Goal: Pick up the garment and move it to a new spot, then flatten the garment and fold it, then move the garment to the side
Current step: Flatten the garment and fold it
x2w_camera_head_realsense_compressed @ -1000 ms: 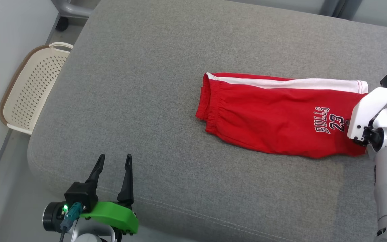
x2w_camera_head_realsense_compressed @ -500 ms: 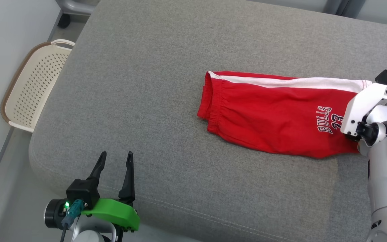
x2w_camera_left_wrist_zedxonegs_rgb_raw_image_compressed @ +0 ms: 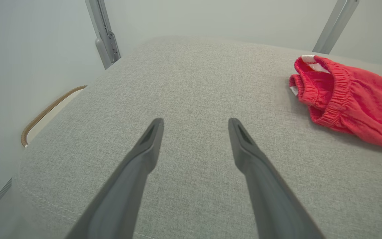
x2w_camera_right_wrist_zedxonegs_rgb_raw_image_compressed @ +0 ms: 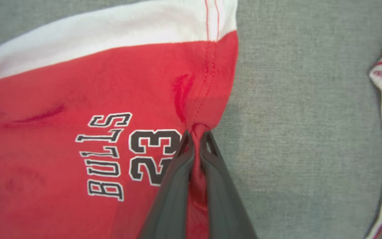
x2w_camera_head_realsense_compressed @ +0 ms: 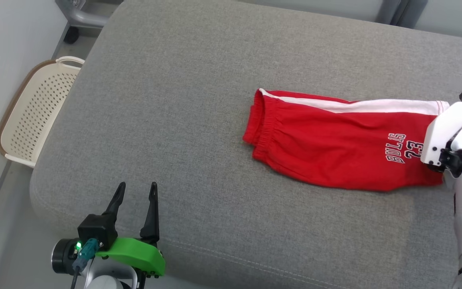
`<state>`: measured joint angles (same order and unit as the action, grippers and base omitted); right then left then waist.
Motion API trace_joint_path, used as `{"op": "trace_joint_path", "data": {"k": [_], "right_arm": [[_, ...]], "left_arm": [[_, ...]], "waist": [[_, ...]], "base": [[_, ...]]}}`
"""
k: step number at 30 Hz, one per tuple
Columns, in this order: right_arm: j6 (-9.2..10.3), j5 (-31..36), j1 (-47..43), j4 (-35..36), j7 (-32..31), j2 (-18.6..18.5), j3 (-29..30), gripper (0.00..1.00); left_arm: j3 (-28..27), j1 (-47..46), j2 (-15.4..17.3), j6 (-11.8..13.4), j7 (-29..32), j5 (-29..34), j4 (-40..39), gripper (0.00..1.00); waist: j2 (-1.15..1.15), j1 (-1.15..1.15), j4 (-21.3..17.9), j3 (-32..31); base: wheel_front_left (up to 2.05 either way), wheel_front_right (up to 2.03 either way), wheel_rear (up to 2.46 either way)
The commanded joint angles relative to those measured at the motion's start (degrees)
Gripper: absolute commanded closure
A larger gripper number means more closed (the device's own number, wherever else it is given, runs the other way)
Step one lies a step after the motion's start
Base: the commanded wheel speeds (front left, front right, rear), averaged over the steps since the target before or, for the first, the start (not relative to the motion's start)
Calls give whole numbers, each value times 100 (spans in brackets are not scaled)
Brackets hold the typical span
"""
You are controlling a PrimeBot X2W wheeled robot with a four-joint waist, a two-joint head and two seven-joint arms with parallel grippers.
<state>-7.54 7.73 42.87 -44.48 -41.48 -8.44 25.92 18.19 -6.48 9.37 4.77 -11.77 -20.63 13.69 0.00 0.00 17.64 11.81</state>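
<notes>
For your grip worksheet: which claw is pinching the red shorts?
The right claw, shut on the hem of the red shorts; the left claw stands open, apart.

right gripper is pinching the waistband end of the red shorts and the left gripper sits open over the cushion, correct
Not the waistband: the right wrist view shows the right gripper shut on the leg hem of the red shorts, beside the number print. The left gripper is open over the cushion.
</notes>
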Motion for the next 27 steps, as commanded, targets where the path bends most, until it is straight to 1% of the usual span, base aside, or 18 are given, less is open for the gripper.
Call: {"op": "trace_joint_path", "data": {"k": [1, 8, 13, 17, 23, 27], "right_arm": [[11, 63, -97, 44, -18, -117, 33, 100], [11, 234, -256, 327, -70, -336, 62, 100], [10, 114, -240, 507, -118, -266, -85, 100], [10, -78, -183, 616, -161, -81, -476, 100], [9, -490, -79, 697, -203, 131, -1333, 100], [9, -729, -13, 657, -247, 213, -1870, 100]], "left_arm": [[-4, 36, 33, 34, -25, -34, -2, 0], [40, 101, 53, 56, 31, -45, -33, 0], [53, 135, 80, 78, 43, -75, -39, 0], [58, 147, 99, 89, 46, -92, -32, 0], [101, 185, 114, 98, 85, -110, -55, 0], [136, 212, 124, 85, 90, -124, -53, 0]], "waist": [[0, 0, -83, -90], [0, 0, -230, -265], [0, 0, -280, -365], [0, 0, -300, -453], [0, 0, -244, -571], [0, 0, -137, -628]], "base": [[0, 0, 0], [0, 0, 0], [0, 0, 0], [0, 0, 0], [0, 0, 0], [0, 0, 0]]}}
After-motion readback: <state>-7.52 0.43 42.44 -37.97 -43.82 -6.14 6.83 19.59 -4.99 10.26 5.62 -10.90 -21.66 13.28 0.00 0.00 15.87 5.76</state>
